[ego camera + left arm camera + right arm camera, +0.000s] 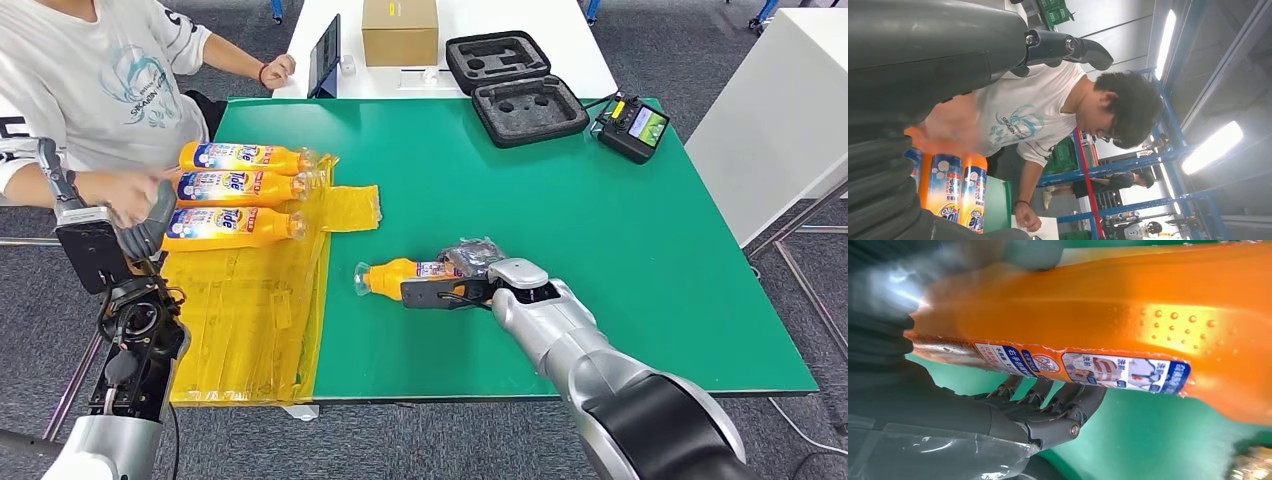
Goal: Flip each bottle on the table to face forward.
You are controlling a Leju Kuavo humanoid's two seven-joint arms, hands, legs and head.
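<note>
Just above the green counter (600, 250), an orange bottle (400, 275) is gripped by the right hand (470, 285); the left hand is open and empty.

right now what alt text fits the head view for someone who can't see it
The robot's right hand grips an orange bottle just above a green table. Three more bottles lie in a row on a yellow sheet at the left, where a seated person reaches toward them beside the raised left hand.
</note>
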